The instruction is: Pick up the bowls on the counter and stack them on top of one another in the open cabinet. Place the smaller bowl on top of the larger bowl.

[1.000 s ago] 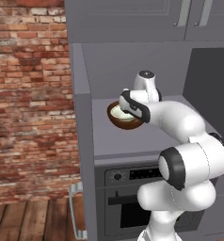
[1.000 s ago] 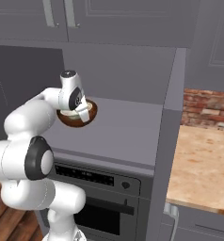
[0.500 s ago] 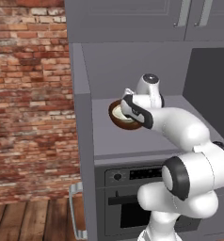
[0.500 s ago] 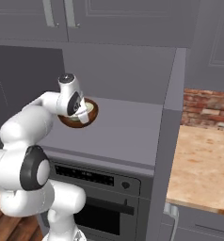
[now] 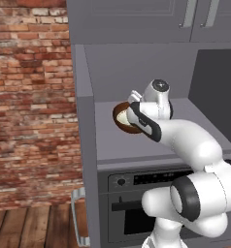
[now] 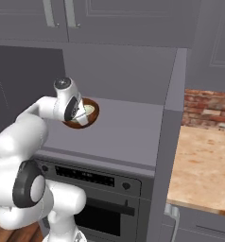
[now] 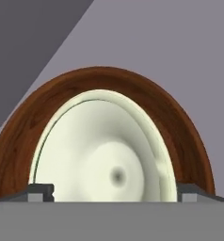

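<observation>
No legible writing; pale bowl [image 7: 107, 155] sits nested in brown bowl [image 7: 20, 141] on cabinet shelf [image 6: 124, 132], directly under the claw [image 7: 116, 190], fingers [image 7: 38, 192] spread wide either side, not gripping.

The grey shelf niche [image 6: 128, 130] of the open cabinet [image 5: 86, 145] is occupied by the larger bowl [image 7: 20, 136], seated directly on it.

arm [image 5: 195, 145]: glossy white shells | joints: dark grey | fingers [image 7: 38, 192]: dark
</observation>
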Motion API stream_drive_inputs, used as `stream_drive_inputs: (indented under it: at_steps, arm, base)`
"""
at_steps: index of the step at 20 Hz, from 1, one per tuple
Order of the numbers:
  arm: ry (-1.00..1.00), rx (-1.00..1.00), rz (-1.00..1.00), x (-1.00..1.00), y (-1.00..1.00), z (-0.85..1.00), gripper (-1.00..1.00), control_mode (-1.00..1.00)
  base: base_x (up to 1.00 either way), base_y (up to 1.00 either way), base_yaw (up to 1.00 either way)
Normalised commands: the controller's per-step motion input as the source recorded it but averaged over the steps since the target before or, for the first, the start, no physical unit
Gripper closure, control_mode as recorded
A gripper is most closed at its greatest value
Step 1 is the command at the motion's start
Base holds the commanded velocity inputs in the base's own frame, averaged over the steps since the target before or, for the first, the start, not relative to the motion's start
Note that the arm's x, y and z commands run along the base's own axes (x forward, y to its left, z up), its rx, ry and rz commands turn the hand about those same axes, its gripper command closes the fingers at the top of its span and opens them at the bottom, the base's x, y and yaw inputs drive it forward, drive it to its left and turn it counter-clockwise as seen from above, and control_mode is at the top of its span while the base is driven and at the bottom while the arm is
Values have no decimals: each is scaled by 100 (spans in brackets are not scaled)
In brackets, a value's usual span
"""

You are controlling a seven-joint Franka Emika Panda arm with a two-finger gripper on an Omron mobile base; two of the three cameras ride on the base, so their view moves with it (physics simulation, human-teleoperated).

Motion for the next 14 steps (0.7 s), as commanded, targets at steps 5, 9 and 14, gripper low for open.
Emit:
stream_drive_inputs:
  at_steps: [5,9,14]
  arm:
    - [-5,0,-1,-5,0,20,-100,-100]
    - [-5,0,-1,-2,0,20,-100,-100]
    - [-5,0,-1,-5,0,16,-100,-100]
  base:
    - [0,0,0]
    - [0,0,0]
    - [0,0,0]
